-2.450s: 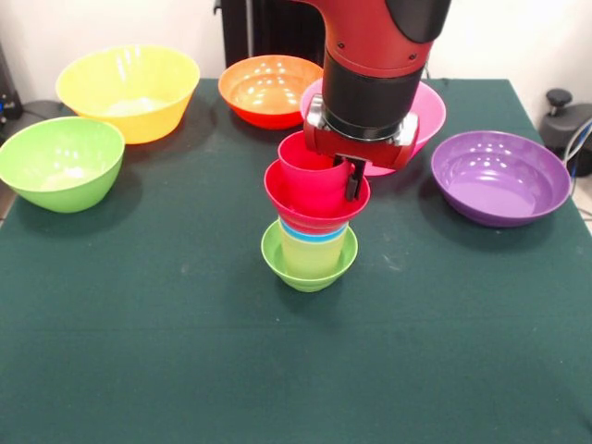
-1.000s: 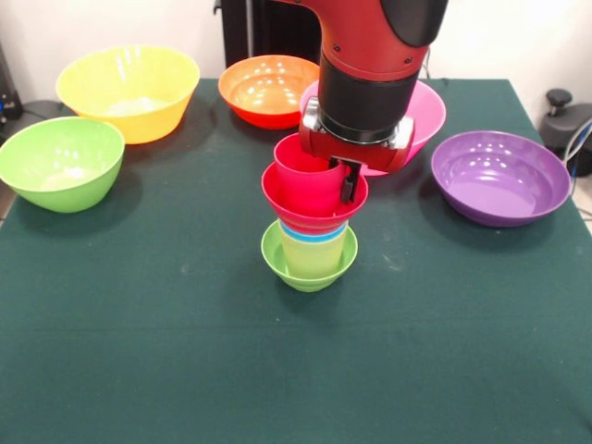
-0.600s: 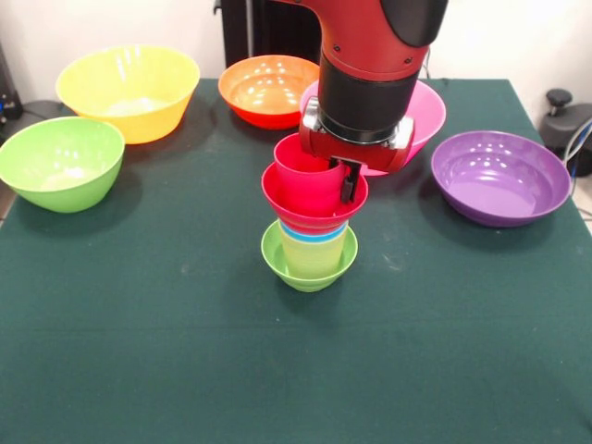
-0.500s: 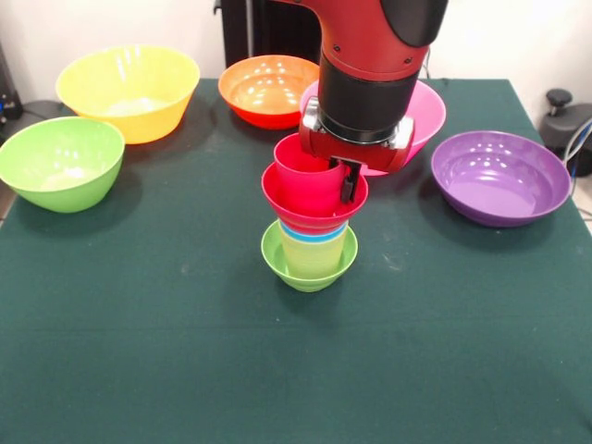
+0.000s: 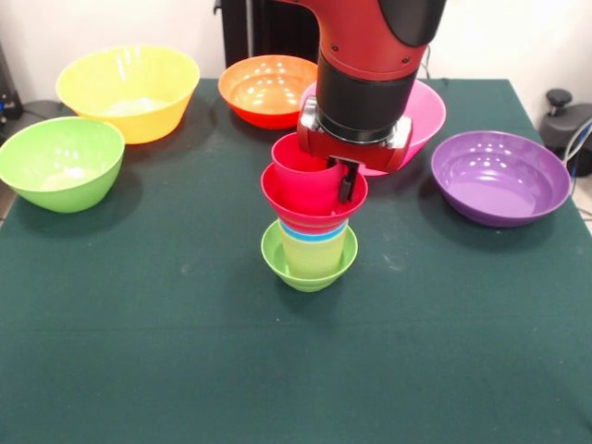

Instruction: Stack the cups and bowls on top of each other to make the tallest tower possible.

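The tower (image 5: pixel 311 231) stands mid-table in the front view. Its base is the small lime-green bowl (image 5: pixel 276 259). Above that come the pale yellow cup (image 5: pixel 313 255), a blue cup rim (image 5: pixel 314 236), the small red bowl (image 5: pixel 310 205) and the red cup (image 5: pixel 298 157) on top. My gripper (image 5: pixel 335 183) comes down from above at the red cup's right rim. One dark finger (image 5: pixel 347 183) shows outside the cup wall and reaches into the red bowl. The other finger is hidden. The gripper looks shut on the red cup's rim.
Loose bowls ring the far half of the table: large yellow (image 5: pixel 129 88) and green (image 5: pixel 60 162) at the left, orange (image 5: pixel 266 88) at the back, pink (image 5: pixel 427 111) behind the arm, purple (image 5: pixel 499 176) at the right.
My gripper has drifted slightly to the left. The red cup and the small red bowl have shifted a little with it. The other bowls have not moved.
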